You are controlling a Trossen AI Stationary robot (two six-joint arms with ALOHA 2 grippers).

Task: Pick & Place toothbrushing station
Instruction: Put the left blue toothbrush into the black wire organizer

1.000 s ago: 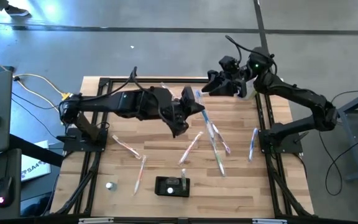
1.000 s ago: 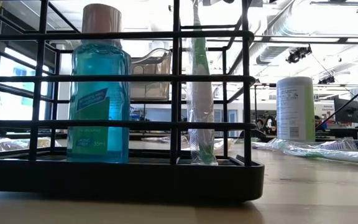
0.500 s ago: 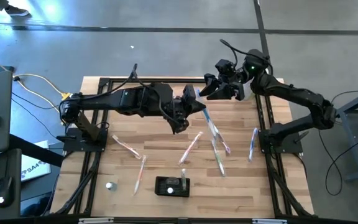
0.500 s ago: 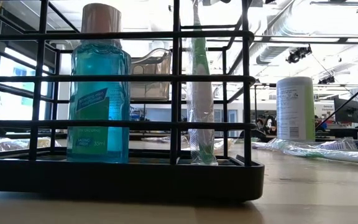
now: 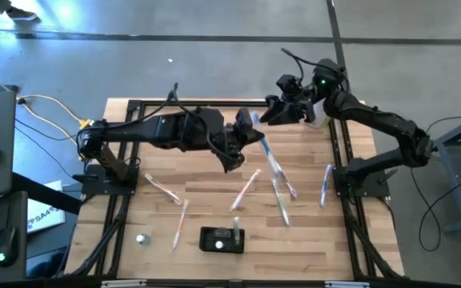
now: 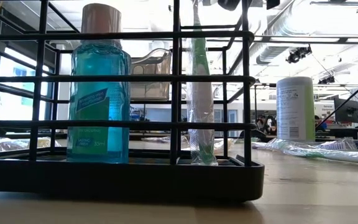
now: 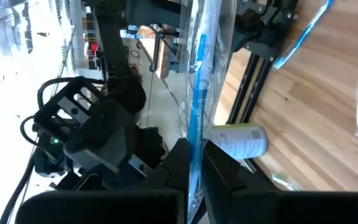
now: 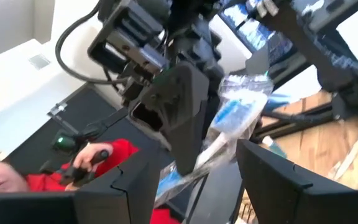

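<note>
High view: the station (image 5: 222, 239) sits near the table's (image 5: 206, 176) front edge, bare wood around it, well apart from both arms. The left gripper (image 5: 250, 130), mid-table toward the back, is clamped on a wrapped brush (image 7: 196, 106). The right gripper (image 5: 272, 112) hovers just beside it at the back edge, fingers (image 8: 135, 180) apart. The low view shows a mouthwash bottle (image 6: 98, 93) standing in the station's rack

My two arms were matte black: the left arm (image 5: 158, 132) bulky with a looping cable, the right arm (image 5: 374, 124) slimmer, showing a green light.
</note>
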